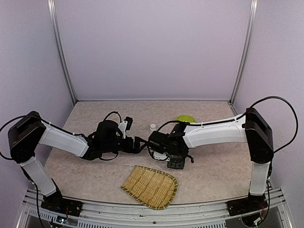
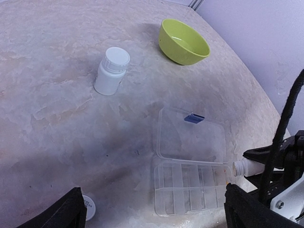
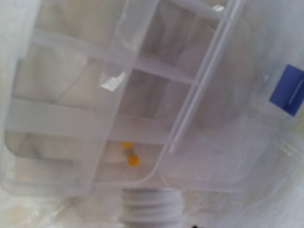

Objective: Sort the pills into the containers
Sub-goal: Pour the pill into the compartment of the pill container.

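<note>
The clear organiser box (image 2: 190, 187) lies open on the table, its lid (image 2: 190, 135) with a blue mark (image 2: 194, 118) folded back. My right gripper (image 1: 153, 141) is shut on an open white pill bottle (image 2: 244, 167), tipped on its side with its mouth at the box's right end. In the right wrist view the bottle neck (image 3: 151, 206) sits just before a corner compartment holding two orange pills (image 3: 133, 160). My left gripper (image 2: 154, 202) is open and empty, hovering just short of the box, fingers (image 2: 61, 213) wide apart.
A capped white bottle (image 2: 111, 71) stands behind the box, and a lime-green bowl (image 2: 184, 42) further back right. A loose white cap (image 2: 88, 207) lies left of the box. A woven bamboo tray (image 1: 150, 186) lies near the front edge.
</note>
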